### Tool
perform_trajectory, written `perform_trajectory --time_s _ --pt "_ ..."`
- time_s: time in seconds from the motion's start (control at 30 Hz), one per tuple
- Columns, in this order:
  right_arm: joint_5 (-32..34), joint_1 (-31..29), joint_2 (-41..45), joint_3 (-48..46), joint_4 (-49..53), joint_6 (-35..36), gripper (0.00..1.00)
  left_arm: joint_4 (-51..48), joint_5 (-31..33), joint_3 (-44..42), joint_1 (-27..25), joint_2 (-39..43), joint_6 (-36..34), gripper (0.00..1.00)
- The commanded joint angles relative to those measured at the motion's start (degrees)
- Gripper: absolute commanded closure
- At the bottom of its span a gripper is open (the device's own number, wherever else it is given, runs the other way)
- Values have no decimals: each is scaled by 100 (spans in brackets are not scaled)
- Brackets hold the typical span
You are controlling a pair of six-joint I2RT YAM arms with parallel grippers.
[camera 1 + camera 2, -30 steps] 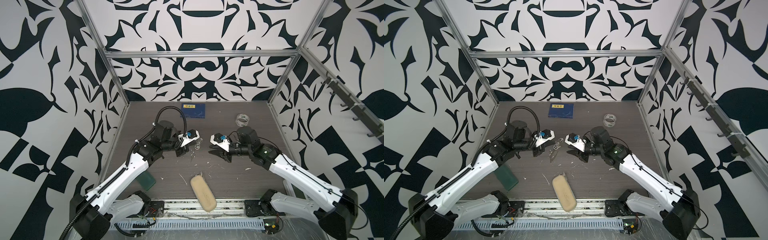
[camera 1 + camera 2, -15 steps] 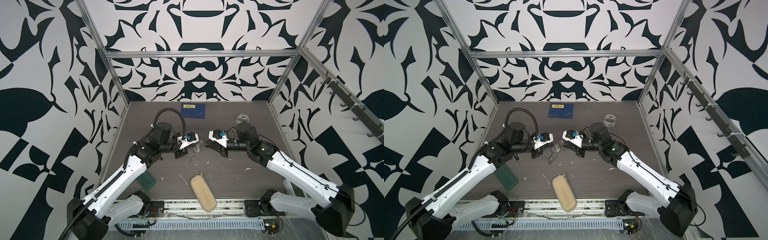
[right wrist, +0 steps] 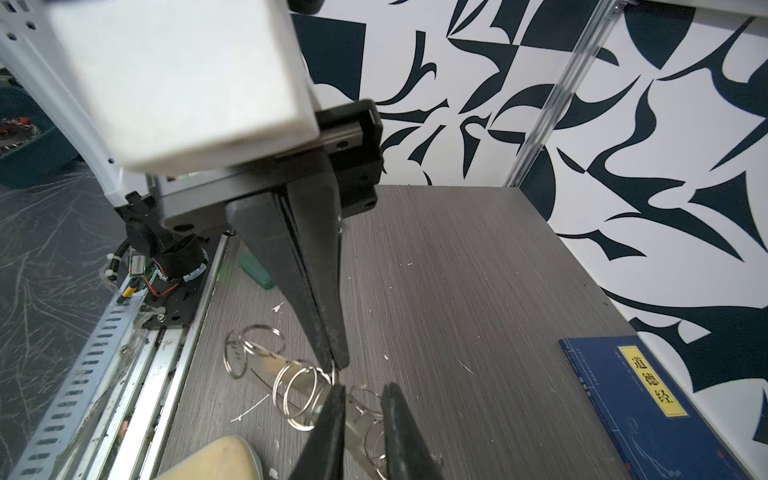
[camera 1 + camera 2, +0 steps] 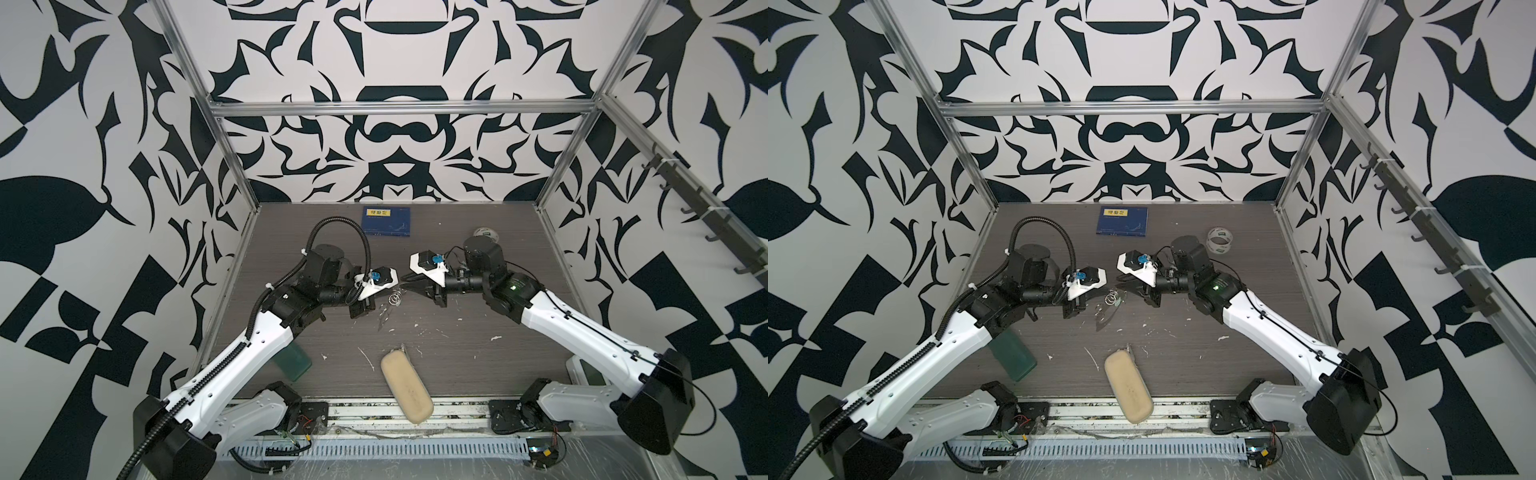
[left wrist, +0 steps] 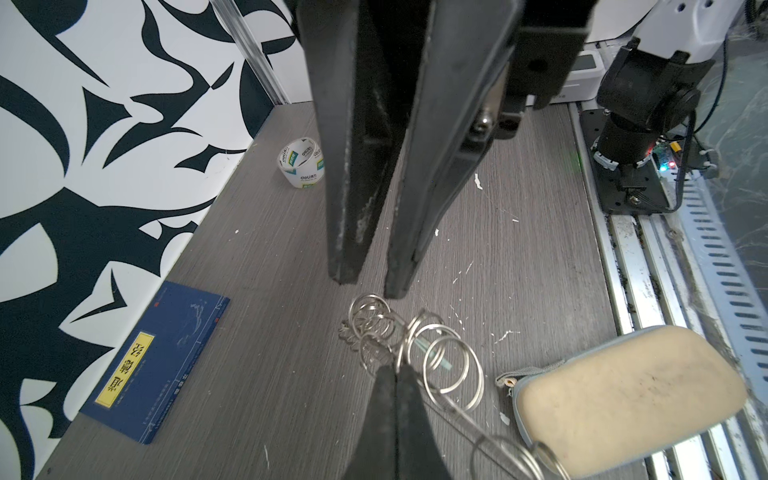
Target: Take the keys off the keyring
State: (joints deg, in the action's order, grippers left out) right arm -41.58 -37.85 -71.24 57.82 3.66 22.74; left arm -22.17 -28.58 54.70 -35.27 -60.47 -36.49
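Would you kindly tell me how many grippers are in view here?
2. The left gripper is shut on the keyring at mid-table; the right gripper, open, faces it just across the rings.

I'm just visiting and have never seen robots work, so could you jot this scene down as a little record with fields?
Keyring: bunch of wire rings, mid-table between both grippers
Left gripper: shut, pinching one wire ring
Right gripper: jaws narrowly apart, tips at the rings, facing the left one
Keys: none clearly made out
Table: dark wood grain, white flecks
Other things: blue book at the back, tape roll, beige pouch at the front edge, green block partly under the left arm
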Motion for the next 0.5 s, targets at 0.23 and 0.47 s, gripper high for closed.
perform_trajectory --time_s 0.23,0.47 --pt "-566 -21 -116 181 -330 -293 80 3 -219 -57 11 88 -111 100" --pt "-547 -45 -135 133 -213 -189 79 32 -222 -65 11 106 -48 100"
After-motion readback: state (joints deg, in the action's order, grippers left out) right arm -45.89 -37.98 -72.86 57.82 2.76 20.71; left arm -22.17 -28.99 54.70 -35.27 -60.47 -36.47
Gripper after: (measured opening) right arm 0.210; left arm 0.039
